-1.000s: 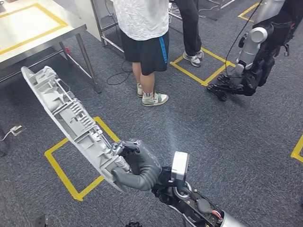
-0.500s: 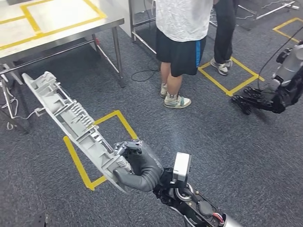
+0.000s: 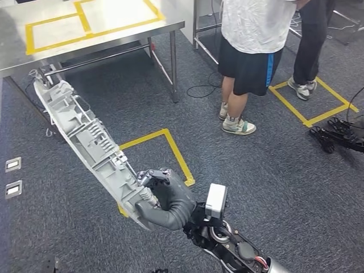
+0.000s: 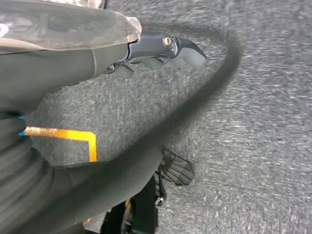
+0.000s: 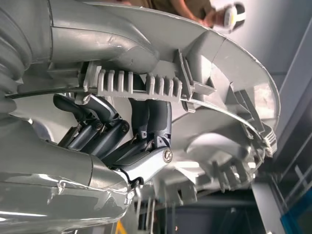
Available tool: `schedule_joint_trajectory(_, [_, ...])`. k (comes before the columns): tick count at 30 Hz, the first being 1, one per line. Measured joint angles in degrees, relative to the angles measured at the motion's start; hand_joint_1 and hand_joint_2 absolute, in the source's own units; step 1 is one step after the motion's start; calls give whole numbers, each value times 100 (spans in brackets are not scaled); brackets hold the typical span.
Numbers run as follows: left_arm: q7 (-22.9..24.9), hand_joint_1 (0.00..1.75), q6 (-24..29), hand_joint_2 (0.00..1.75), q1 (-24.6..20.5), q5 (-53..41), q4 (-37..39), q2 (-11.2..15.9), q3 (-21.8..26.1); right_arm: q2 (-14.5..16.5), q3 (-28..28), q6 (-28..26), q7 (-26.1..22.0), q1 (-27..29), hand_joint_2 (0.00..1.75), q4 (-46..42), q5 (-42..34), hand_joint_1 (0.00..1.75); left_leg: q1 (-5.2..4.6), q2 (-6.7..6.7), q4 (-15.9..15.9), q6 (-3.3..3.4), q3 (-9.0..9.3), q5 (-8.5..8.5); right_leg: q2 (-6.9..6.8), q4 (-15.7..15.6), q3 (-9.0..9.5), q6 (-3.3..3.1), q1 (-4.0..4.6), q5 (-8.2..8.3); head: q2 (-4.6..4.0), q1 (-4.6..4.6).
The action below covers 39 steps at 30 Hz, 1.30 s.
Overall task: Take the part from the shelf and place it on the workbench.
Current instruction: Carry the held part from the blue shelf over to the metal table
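The part (image 3: 86, 142) is a long grey plastic moulding with ribs and clips, slanting up and away to the left over the carpet. My right hand (image 3: 169, 199) grips its near end from below. In the right wrist view the dark fingers (image 5: 110, 131) curl round a ribbed bar of the part (image 5: 221, 58). The workbench (image 3: 107, 34), a steel table marked with yellow tape, stands at the far left, beyond the part's far tip. My left hand (image 4: 154, 53) hangs over the carpet with its fingers stretched out and nothing in them.
A person (image 3: 253, 45) in a white shirt and dark shorts stands right of the workbench, and a second person's legs (image 3: 311, 45) are behind. A black jointed object (image 3: 336, 133) lies at the right edge. Yellow tape (image 3: 172, 151) marks the carpet, with floor sockets (image 3: 12, 176) at the left.
The whole view has swung left: the workbench has come further into the picture and the people have slid right. My right hand keeps the same grip on the part.
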Motion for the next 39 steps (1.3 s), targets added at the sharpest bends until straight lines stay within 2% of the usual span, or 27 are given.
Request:
schedule_joint_trajectory(1, [0, 0, 1, 175, 7, 1, 0, 2, 0, -1, -1, -3, 3, 3, 175, 0, 1, 175, 17, 30, 117, -25, -49, 0, -78, 3, -3, 5, 0, -7, 0, -31])
schedule_joint_trajectory(2, [0, 0, 1, 175, 14, 0, 0, 5, 0, -2, -1, -6, 5, 4, 175, 0, 2, 175, 35, 59, -8, -45, 31, 103, -150, 9, -3, 16, -2, -18, 0, -57])
schedule_joint_trajectory(4, [1, 0, 1, 175, 12, -3, 0, 16, 0, -4, -2, -14, 9, 3, 175, -1, 2, 175, 54, 211, -791, -65, 471, 425, -275, 44, 0, 69, -3, -60, 0, -111])
schedule_joint_trajectory(6, [1, 0, -1, 175, -2, -9, 0, 22, 0, -5, -3, -17, 12, 1, 175, -2, 2, 175, 33, 335, -1387, -6, 801, 591, -369, 96, -5, 144, 23, -121, 0, -154])
schedule_joint_trajectory(7, [1, 0, -2, 175, -6, -12, 0, 22, 0, -5, -4, -17, 14, 1, 175, -3, 3, 175, 14, 348, -1475, 43, 842, 587, -406, 112, -2, 178, 40, -145, 0, -154])
schedule_joint_trajectory(9, [0, 0, -4, 175, 11, -13, 0, 23, 0, -5, -4, -16, 19, 2, 175, -4, 3, 175, 2, 239, -1456, 141, 832, 580, -466, 115, 25, 236, 44, -178, 0, -118])
schedule_joint_trajectory(11, [0, 0, -6, 175, 24, -10, 0, 23, 0, -5, -5, -12, 24, 1, 175, -7, 0, 175, 15, 145, -1466, 216, 837, 579, -322, 298, -36, 294, 18, -338, 0, -82])
schedule_joint_trajectory(12, [0, 0, -7, 175, 21, -9, 0, 23, 0, -7, -5, -8, 27, 1, 175, -8, -3, 175, 26, 100, -1473, 250, 843, 583, -192, 567, -152, 313, 5, -505, 0, -54])
schedule_joint_trajectory(13, [0, 0, -8, 175, 15, -3, 0, 23, 0, -11, -5, -1, 27, 4, 175, -9, -5, 175, 19, 54, -1473, 273, 841, 583, -55, 956, -327, 322, -3, -706, 0, -17])
schedule_joint_trajectory(14, [0, 0, -7, 175, 11, 2, 0, 23, 0, -17, -5, 8, 26, 9, 175, -9, -8, 175, 7, 2, -1472, 292, 839, 584, 22, 1401, -529, 321, -6, -897, 0, 20])
schedule_joint_trajectory(15, [1, 0, -6, 175, 7, 8, 0, 23, 0, -24, -5, 14, 25, 16, 175, -9, -10, 175, -6, -51, -1471, 300, 838, 584, 57, 1771, -711, 316, -5, -1013, 0, 48])
schedule_joint_trajectory(16, [3, 0, -3, 175, 6, 15, 0, 23, 0, -29, -4, 20, 25, 23, 175, -9, -17, 175, -21, -105, -1470, 306, 841, 583, 73, 1962, -820, 304, -5, -1018, 0, 69])
schedule_joint_trajectory(17, [6, 0, 1, 175, 8, 19, 0, 22, 0, -32, -5, 29, 22, 28, 175, -9, -35, 175, -34, -158, -1469, 309, 849, 582, 82, 1911, -825, 281, -3, -900, 0, 91])
schedule_joint_trajectory(18, [9, 0, 6, 175, 9, 23, 0, 22, 0, -33, -5, 42, 16, 30, 175, -9, -66, 175, -45, -205, -1468, 311, 861, 581, 93, 1628, -727, 249, 3, -682, 0, 114])
schedule_joint_trajectory(20, [11, 0, 19, 175, 10, 26, 0, 20, 0, -33, -9, 88, -7, 28, 175, -9, -154, 175, -63, -283, -1467, 306, 877, 580, 168, 795, -401, 161, 28, -230, 0, 155])
schedule_joint_trajectory(21, [11, 0, 28, 175, 8, 26, 0, 18, 0, -33, -11, 109, -21, 27, 175, -9, -195, 175, -65, -309, -1464, 294, 870, 584, 208, 480, -278, 127, 42, -116, 0, 169])
schedule_joint_trajectory(22, [11, 0, 36, 175, 9, 26, 0, 16, 0, -33, -14, 123, -31, 27, 175, -9, -226, 175, -61, -326, -1463, 273, 853, 593, 241, 305, -201, 103, 55, -78, -1, 178])
schedule_joint_trajectory(24, [11, 0, 48, 175, 24, 26, 0, 19, 0, -33, -19, 131, -40, 28, 175, -9, -257, 175, -54, -348, -1474, 209, 824, 626, 245, 211, -154, 81, 62, -80, -1, 183])
schedule_joint_trajectory(26, [11, 0, 52, 175, 35, 25, 0, 25, -1, -32, -28, 130, -41, 31, 175, -9, -267, 175, -53, -272, -1377, 158, 776, 558, 202, 134, -117, 54, 34, -14, 0, 163])
schedule_joint_trajectory(28, [11, 0, 54, 175, 13, 25, 0, 32, -2, -32, -39, 129, -43, 34, 175, -9, -277, 175, -41, -111, -843, 118, 529, 233, 138, 69, -104, 25, 9, 44, 0, 95])
schedule_joint_trajectory(30, [11, 0, 54, 175, 0, 25, 0, 37, -2, -33, -44, 128, -45, 50, 175, -9, -285, 175, -19, -13, -52, 66, 157, -123, 84, 69, -122, 8, 10, 55, 0, 17])
schedule_joint_trajectory(31, [11, 0, 54, 175, 3, 25, 0, 37, -2, -33, -44, 126, -45, 63, 175, -8, -287, 175, -4, 6, 178, 41, 54, -178, 60, 72, -127, 10, 9, 54, 0, -15])
schedule_joint_trajectory(32, [11, 0, 54, 175, 7, 25, 0, 38, -2, -33, -44, 125, -45, 73, 175, -8, -289, 175, 16, 22, 190, 18, 60, -126, 40, 79, -130, 14, 7, 52, 0, -41])
schedule_joint_trajectory(33, [11, 0, 54, 175, 9, 25, 0, 44, -2, -33, -45, 123, -44, 79, 175, -8, -291, 175, 37, 38, -25, -2, 183, 14, 25, 92, -133, 25, 1, 45, 0, -66])
schedule_joint_trajectory(35, [11, 0, 54, 175, 1, 25, 0, 56, -2, -33, -47, 123, -44, 82, 175, -8, -297, 175, 70, 87, -836, -33, 637, 339, 7, 151, -150, 86, 0, 1, 0, -114])
schedule_joint_trajectory(37, [18, 0, 52, 175, -12, 25, 0, 59, -2, -32, -49, 126, -42, 82, 175, -9, -307, 175, 61, 94, -1346, 21, 906, 448, -3, 203, -173, 170, 17, -61, 0, -146])
schedule_joint_trajectory(39, [29, 0, 49, 175, -11, 25, 0, 56, -2, -31, -51, 134, -40, 84, 175, -10, -318, 175, 48, 59, -1405, 138, 923, 417, -1, 225, -158, 238, 26, -72, 0, -126])
